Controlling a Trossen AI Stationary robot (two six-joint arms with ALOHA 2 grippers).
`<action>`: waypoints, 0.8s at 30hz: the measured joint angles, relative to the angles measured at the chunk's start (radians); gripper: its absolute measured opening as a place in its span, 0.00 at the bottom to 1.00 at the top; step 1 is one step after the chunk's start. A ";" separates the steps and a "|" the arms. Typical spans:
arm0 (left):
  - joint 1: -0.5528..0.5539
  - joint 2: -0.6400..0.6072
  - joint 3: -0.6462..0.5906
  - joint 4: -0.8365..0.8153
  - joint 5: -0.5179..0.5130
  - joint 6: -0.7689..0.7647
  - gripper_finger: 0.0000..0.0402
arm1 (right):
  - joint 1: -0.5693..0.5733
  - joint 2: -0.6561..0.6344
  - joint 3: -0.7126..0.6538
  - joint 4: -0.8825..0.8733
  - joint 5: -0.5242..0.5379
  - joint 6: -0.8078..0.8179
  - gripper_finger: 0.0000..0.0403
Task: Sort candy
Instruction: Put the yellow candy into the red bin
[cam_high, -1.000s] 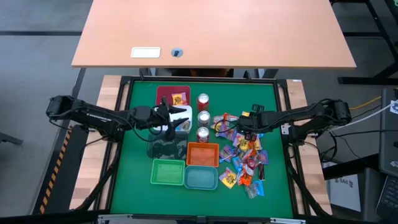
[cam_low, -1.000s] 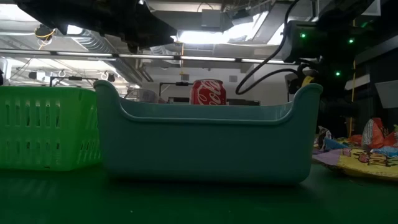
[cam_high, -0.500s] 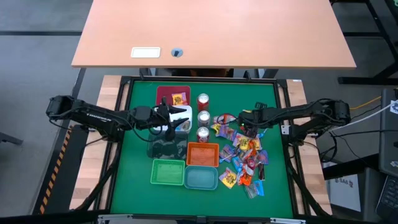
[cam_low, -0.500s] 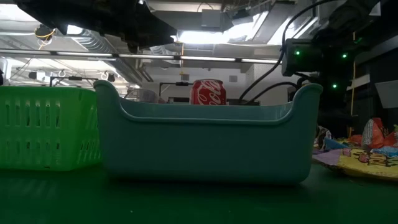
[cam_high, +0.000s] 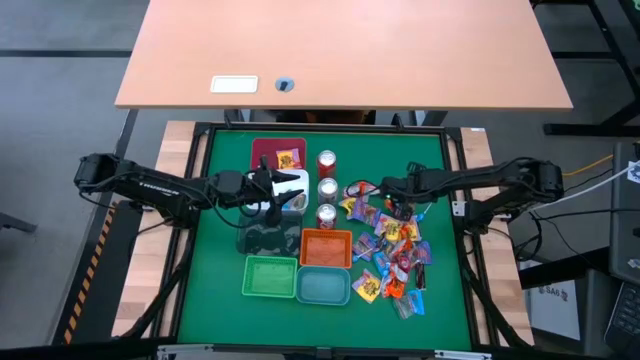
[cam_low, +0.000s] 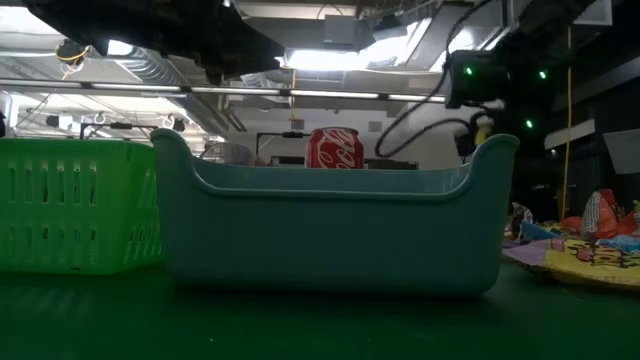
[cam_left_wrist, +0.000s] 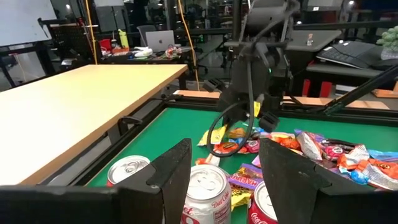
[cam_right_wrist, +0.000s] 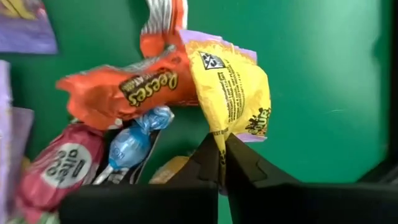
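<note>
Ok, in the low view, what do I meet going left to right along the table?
Green slatted bin → teal bin, with a red can showing over its far wall → candy heaped at the right edge.

My two slim black jointed arms carry white lettering along their links. Black cables loop off the right arm, where small green lights glow on its wrist housing. My left pincer (cam_left_wrist: 224, 177) ends in broad, flat, matte black fingers (cam_left_wrist: 171, 171).
</note>
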 joint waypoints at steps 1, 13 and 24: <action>0.000 0.000 0.000 0.000 0.012 0.003 0.44 | 0.000 0.000 0.029 -0.027 0.000 -0.011 0.01; -0.002 0.043 0.000 0.161 0.024 0.168 0.44 | 0.000 0.000 0.402 -0.126 -0.035 -0.067 0.02; 0.023 0.228 0.057 0.393 0.015 0.366 0.44 | 0.000 0.000 0.508 0.074 -0.321 -0.154 0.01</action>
